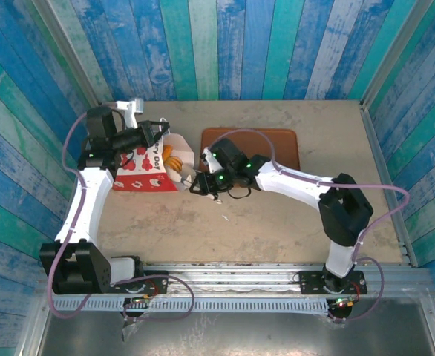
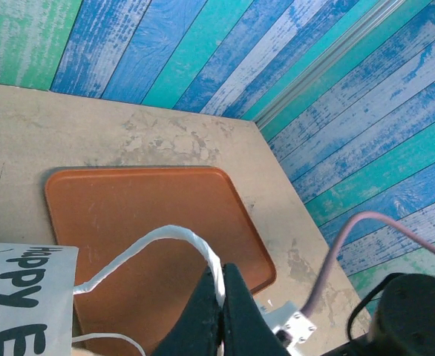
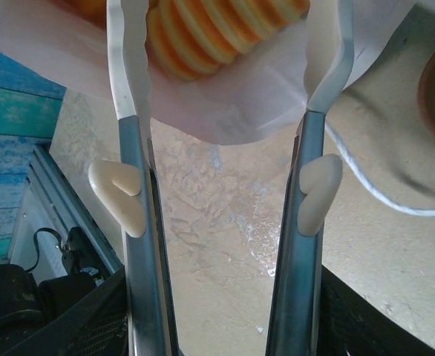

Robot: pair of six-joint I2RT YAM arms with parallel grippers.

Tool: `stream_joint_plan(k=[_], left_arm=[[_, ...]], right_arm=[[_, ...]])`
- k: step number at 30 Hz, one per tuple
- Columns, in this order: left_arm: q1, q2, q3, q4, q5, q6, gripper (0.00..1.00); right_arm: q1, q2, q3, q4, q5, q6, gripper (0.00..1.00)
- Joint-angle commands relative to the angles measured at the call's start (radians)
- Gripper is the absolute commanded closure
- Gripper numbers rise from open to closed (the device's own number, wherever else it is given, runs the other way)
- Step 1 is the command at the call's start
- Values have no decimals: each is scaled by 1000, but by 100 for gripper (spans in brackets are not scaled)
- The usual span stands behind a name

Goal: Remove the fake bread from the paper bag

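The paper bag [image 1: 145, 169], white with a red lower half, lies on its side at the table's left, its mouth facing right. Ridged golden fake bread [image 1: 174, 159] shows in that mouth. My left gripper [image 1: 158, 133] is shut on the bag's white cord handle [image 2: 165, 233], which it pinches between its black fingers [image 2: 203, 311] above the brown tray. My right gripper [image 1: 189, 179] reaches into the bag's mouth. Its white-tipped fingers [image 3: 132, 89] stand on either side of a ridged orange loaf [image 3: 225, 33], with the bag's white paper [image 3: 225, 104] beneath.
A flat brown tray [image 1: 277, 144] lies behind the right arm, right of the bag. Blue and green plank walls enclose the table on three sides. A metal rail [image 1: 225, 268] runs along the near edge. Bare tabletop [image 1: 247, 230] stretches in front of the bag.
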Motion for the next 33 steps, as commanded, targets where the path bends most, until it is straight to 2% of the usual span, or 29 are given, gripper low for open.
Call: stream_joint_plan(k=[1, 22, 25, 29, 33], left_arm=[[-4, -15, 5, 44, 25, -6, 100], [-30, 23, 21, 45, 33, -4, 100], [-30, 21, 23, 41, 28, -4, 100], [-30, 18, 30, 21, 8, 11, 100], [-29, 16, 41, -27, -23, 51, 100]], right_arm=[[3, 29, 18, 46, -15, 38, 42], [3, 183, 125, 84, -58, 78, 41], [4, 198, 140, 65, -37, 66, 44], [4, 174, 139, 50, -8, 43, 54], [4, 109, 123, 5, 65, -5, 55]])
